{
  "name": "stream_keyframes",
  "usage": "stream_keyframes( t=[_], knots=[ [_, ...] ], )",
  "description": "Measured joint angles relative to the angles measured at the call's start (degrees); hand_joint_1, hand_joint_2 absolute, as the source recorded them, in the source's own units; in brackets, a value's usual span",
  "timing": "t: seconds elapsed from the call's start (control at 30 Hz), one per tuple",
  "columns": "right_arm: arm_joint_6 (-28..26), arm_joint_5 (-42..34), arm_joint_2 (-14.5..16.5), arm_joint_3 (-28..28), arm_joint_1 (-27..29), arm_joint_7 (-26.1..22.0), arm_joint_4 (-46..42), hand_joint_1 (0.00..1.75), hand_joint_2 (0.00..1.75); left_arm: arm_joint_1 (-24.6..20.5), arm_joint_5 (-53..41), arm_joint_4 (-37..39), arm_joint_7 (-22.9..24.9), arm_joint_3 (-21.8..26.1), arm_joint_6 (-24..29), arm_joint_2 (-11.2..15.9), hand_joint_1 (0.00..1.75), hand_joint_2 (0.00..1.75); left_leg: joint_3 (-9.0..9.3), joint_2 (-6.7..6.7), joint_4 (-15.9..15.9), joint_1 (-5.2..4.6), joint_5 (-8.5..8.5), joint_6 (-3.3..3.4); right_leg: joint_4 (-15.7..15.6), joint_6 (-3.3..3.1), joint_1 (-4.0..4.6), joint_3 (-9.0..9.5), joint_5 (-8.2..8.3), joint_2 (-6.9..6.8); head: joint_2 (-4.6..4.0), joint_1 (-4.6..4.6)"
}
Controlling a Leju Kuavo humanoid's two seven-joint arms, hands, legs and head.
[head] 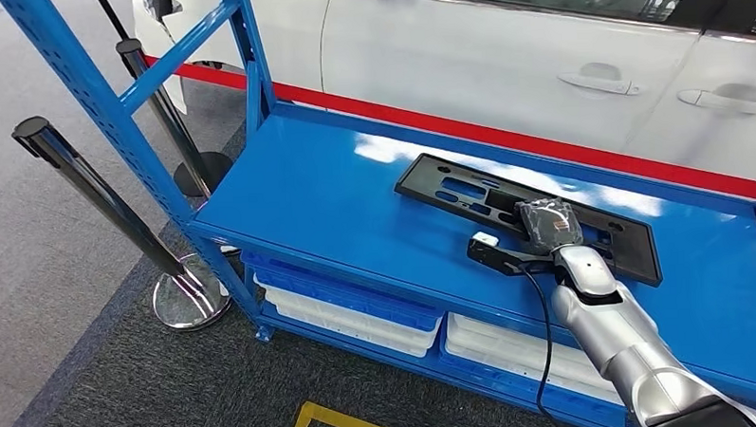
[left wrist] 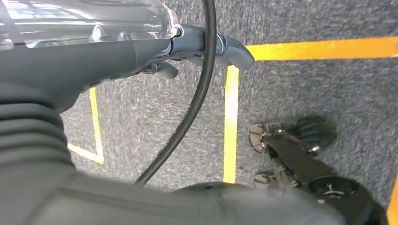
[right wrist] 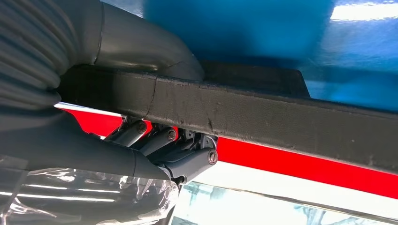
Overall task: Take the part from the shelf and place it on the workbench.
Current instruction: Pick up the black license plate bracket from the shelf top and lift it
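Gripping black part (head: 507,204) on blue shelf (head: 326,201), right hand (head: 549,224).

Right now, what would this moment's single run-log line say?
right hand: grips black part | part: on blue shelf top | left hand: hanging over floor, holds nothing | stage: pickup
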Motion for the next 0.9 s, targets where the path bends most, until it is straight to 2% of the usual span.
stream_keyframes(
  t=[0.2,0.63,0.8,0.9],
  knots=[
    [-1.0,-0.4,-0.7,-1.5,2.2,-1.0,-3.5,1.75,1.75,0.1,1.0,0.0,0.2,1.7,-0.5,0.2,0.00,1.75,-0.01,-0.01,0.0,-0.02,0.00,0.01,0.0,0.00,-0.02,0.01,0.00,0.00,0.00,0.00],
    [0.3,-4.3,-4.2,-4.8,6.6,-2.9,-21.1,1.75,1.75,0.2,0.8,0.0,-0.2,3.8,-0.9,0.5,0.00,1.75,-0.06,0.06,0.0,-0.02,-0.01,0.01,0.0,0.00,-0.01,-0.12,0.00,0.03,0.00,0.00],
    [4.0,-4.2,-6.6,-4.8,7.0,-2.9,-28.8,1.75,1.75,0.2,0.7,0.0,-1.0,4.2,-0.5,0.6,0.00,1.75,-0.11,0.05,0.0,-0.03,-0.02,0.01,0.0,0.01,-0.02,-0.15,0.00,0.02,0.00,0.00],
    [6.0,-3.9,-7.9,-4.6,6.8,-2.7,-31.6,1.75,1.75,0.2,0.7,0.0,-1.1,4.7,-0.4,0.7,0.00,1.75,-0.25,0.04,0.3,-0.32,-0.22,0.49,-0.2,0.35,-0.34,-0.12,0.13,0.02,0.00,-0.01]
  ],
)
